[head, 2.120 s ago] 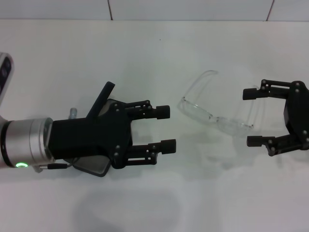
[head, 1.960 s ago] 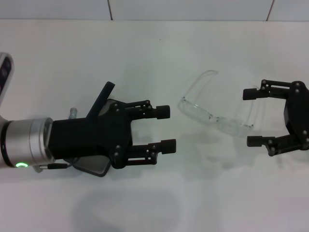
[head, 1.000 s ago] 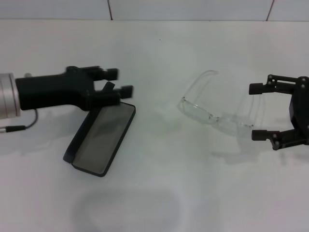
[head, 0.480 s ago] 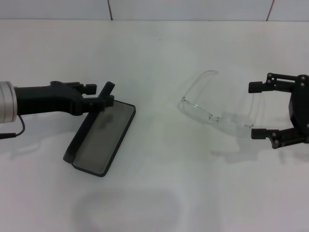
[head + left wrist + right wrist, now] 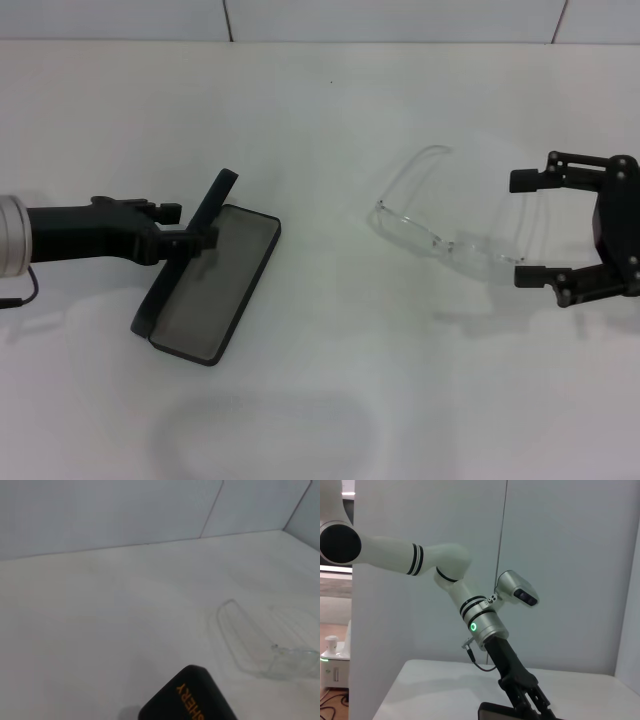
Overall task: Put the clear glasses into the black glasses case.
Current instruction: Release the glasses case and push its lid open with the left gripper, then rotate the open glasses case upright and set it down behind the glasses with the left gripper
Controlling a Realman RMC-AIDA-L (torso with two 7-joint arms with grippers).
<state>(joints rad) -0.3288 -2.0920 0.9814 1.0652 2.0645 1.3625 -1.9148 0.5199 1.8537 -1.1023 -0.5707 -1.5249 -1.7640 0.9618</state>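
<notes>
1. The left gripper [image 5: 190,228] reaches in flat from the counter's [image 5: 320,120] left edge, its fingers still open around the raised lid of the black glasses case [image 5: 210,290].
2. The right gripper [image 5: 530,228] waits at the right edge, jaws wide apart, empty.
3. The case is hard and rounded, with grey lining.
4. The clear glasses [image 5: 445,235], transparent plastic, lie right of centre, near the right gripper.

left gripper [image 5: 190,228] lowered to the black glasses case [image 5: 207,281], turned edge-on, fingers at lid
</notes>
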